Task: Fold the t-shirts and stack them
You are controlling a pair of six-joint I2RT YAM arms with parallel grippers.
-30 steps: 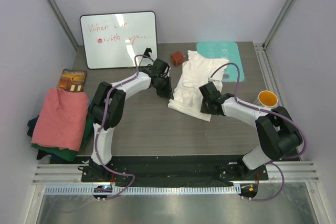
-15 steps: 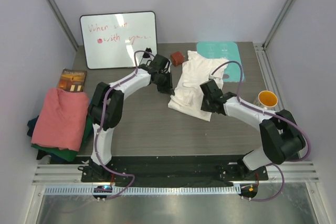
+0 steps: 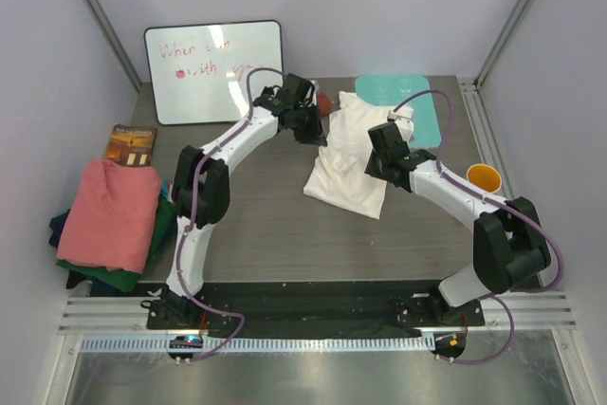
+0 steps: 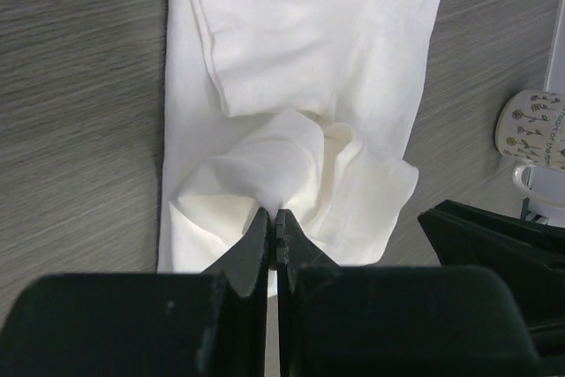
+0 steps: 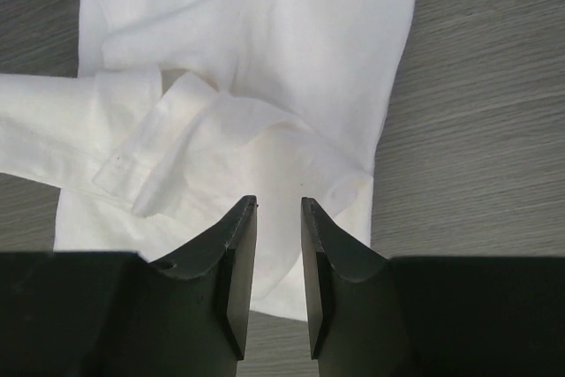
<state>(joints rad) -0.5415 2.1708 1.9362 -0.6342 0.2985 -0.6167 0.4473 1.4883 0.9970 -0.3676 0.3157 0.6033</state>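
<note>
The large white t-shirt (image 3: pixel 353 144) lies partly folded in the middle of the table, and also shows in the left wrist view (image 4: pixel 300 41) and the right wrist view (image 5: pixel 265 41). My left gripper (image 3: pixel 320 133) (image 4: pixel 274 212) is at its far left edge, shut on a bunched fold of the white cloth. My right gripper (image 3: pixel 379 166) (image 5: pixel 278 203) hovers over the shirt's right side, jaws a little apart with nothing between them. The salmon-pink t-shirt (image 3: pixel 114 211) tops a pile at the left edge, over the dark green one (image 3: pixel 142 272) and the navy one (image 3: pixel 60 227).
A whiteboard (image 3: pixel 213 71) leans at the back left. A teal mat (image 3: pixel 408 100) lies under the shirt's far end. A red-brown block (image 3: pixel 325 100) sits by my left gripper. A mug (image 3: pixel 482 178) (image 4: pixel 530 125) stands at the right, and a small book (image 3: pixel 131 144) lies left.
Both grippers have moved toward the far end of the table. The left one has carried its pinch of white cloth up along the shirt's left edge.
</note>
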